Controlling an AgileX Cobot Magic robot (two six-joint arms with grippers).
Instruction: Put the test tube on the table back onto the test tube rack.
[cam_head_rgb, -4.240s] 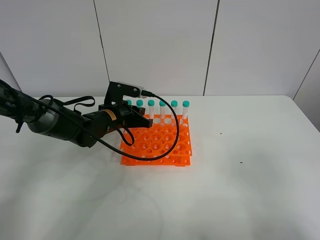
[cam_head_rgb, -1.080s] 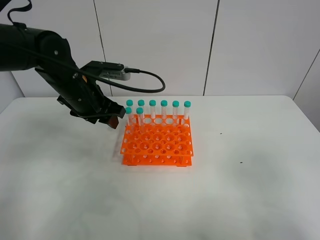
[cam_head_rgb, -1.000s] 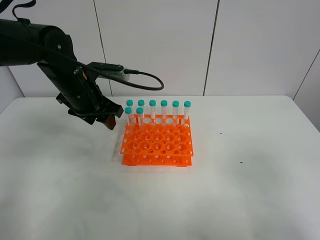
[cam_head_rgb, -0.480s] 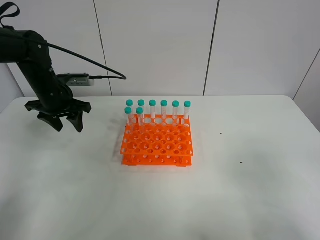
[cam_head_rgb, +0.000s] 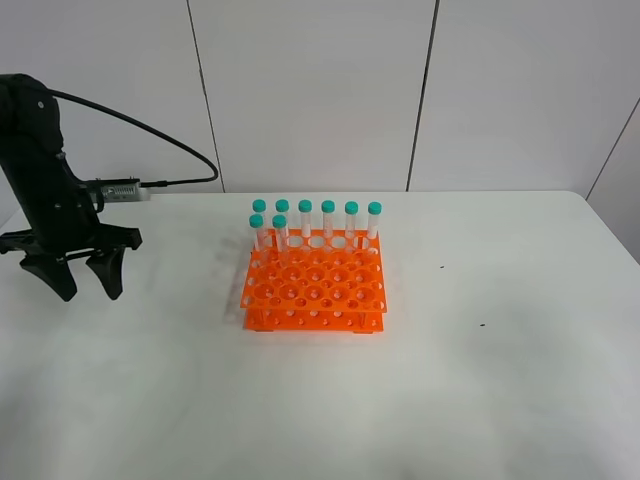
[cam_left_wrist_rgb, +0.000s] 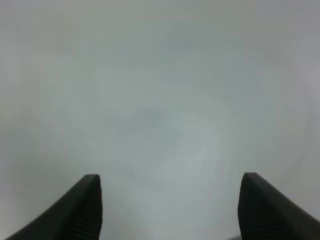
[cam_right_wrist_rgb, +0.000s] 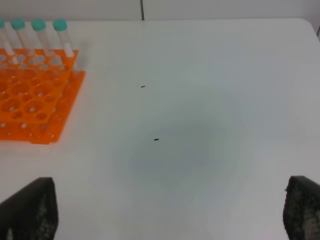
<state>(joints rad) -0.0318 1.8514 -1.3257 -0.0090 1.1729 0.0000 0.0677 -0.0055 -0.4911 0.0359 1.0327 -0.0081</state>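
Now both arms' fingers (cam_head_rgb: 83, 282) (cam_right_wrist_rgb: 42, 210) gape wide, empty, apart from the test tube rack (cam_head_rgb: 315, 285).

The left wrist view shows little: a smooth, matte white table top (cam_left_wrist_rgb: 160, 100), blurred and evenly lit, fills nearly the whole picture. Two dark, wedge-shaped fingertips (cam_left_wrist_rgb: 82, 210) of the black left gripper (cam_left_wrist_rgb: 170, 210) rise from one edge — set wide apart, with only bare white surface between them. Nothing is held between them.

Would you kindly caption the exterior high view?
Open left end effector hangs apart from orange test tube rack holding eight capped tubes.
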